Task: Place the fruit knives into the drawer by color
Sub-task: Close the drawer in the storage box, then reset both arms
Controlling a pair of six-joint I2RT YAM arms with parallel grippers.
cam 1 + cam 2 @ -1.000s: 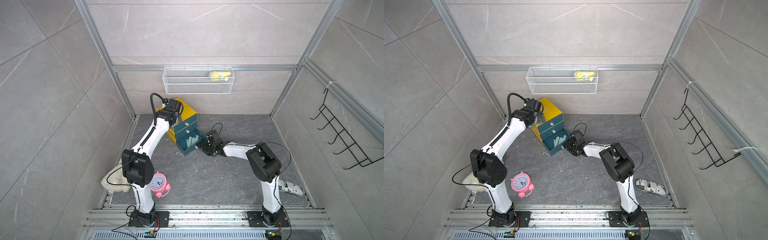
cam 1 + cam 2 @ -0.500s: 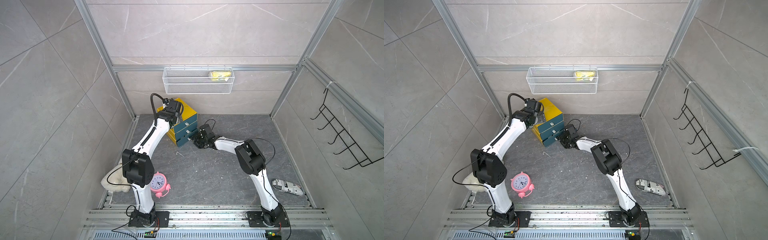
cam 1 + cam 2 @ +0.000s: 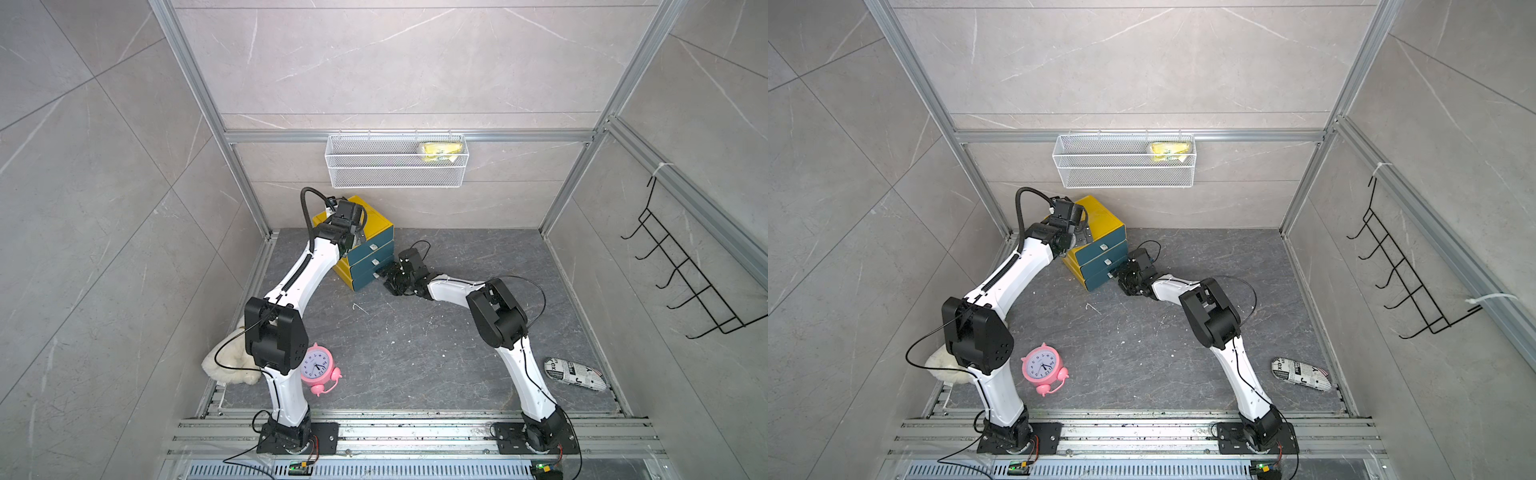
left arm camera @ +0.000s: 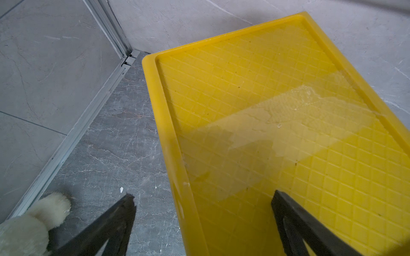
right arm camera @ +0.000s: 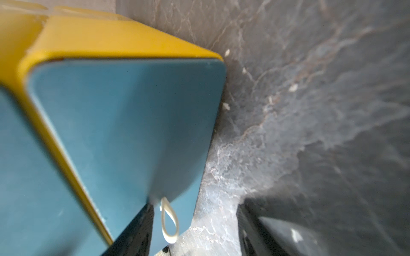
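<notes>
Three smooth teal drawers (image 3: pixel 371 261) shut in a grid-embossed yellow cabinet (image 3: pixel 377 217) — both jaws spread, empty.

My left arm (image 3: pixel 305 276) reaches up over the drawer cabinet (image 3: pixel 371 250), left tool (image 4: pixel 203 199) spread wide just above the cabinet's top. My right arm (image 3: pixel 453 289) stretches low toward the cabinet's front, right tool (image 5: pixel 195 212) parted there.

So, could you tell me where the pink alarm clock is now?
In both top views, the pink alarm clock sits on the floor near the front rail, just beside the left arm.
</notes>
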